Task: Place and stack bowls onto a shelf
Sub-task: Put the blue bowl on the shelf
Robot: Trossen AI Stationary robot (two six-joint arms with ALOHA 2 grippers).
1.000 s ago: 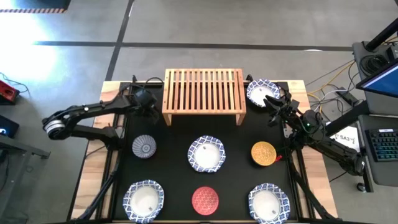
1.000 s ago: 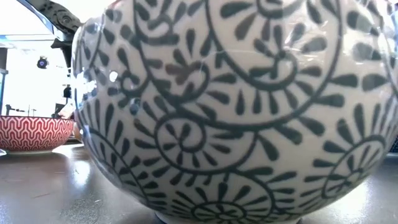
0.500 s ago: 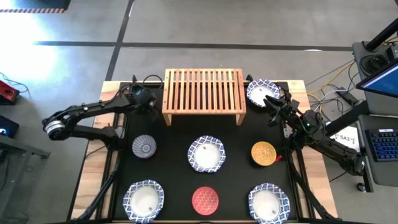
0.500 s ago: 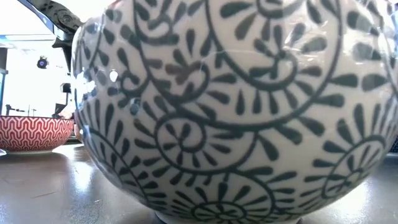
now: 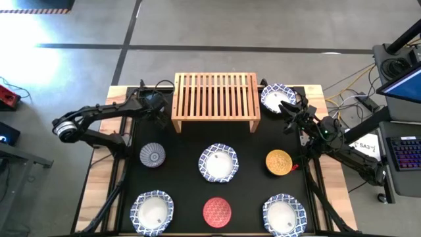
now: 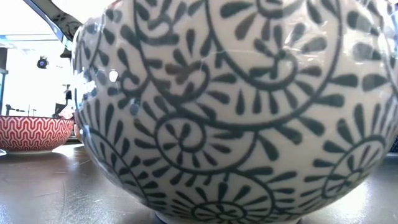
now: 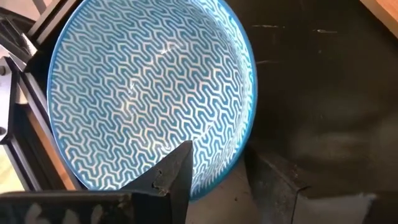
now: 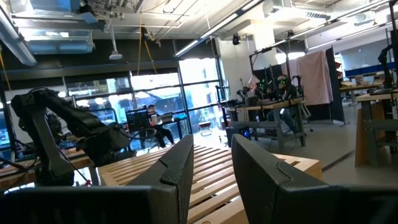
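Observation:
The light-wood shelf (image 5: 215,99) stands at the table's far middle with nothing on its slats. My left gripper (image 5: 155,105) is at the shelf's left end, over the blue bowl (image 7: 149,93), which the gripper hides in the high view. It is open (image 7: 217,180), one finger inside the bowl and one outside. My right gripper (image 5: 289,113) is open and empty (image 8: 211,168) beside a white blue-rimmed bowl (image 5: 276,97) at the shelf's right end. On the mat rest the grey-blue (image 5: 152,155), yellow (image 5: 279,162) and red (image 5: 217,212) bowls and three more white ones. My left gripper straddles the blue bowl's rim (image 7: 244,149) from above, one finger (image 7: 177,177) over the inner wall and the other (image 7: 280,186) outside it. Whether either finger touches the rim, I cannot tell. The bowl sits upright on the black mat.
White bowls sit at the mat's middle (image 5: 218,162), near left (image 5: 152,212) and near right (image 5: 284,214). One white bowl (image 6: 236,112) fills the low view, with the red bowl (image 6: 34,132) beside it. Cables, a keyboard and a monitor are off the table's right.
My left arm's rear joints have swung a little toward the table's right and far side, while its gripper has stayed over the blue bowl by the shelf's left end. The bowls have not moved.

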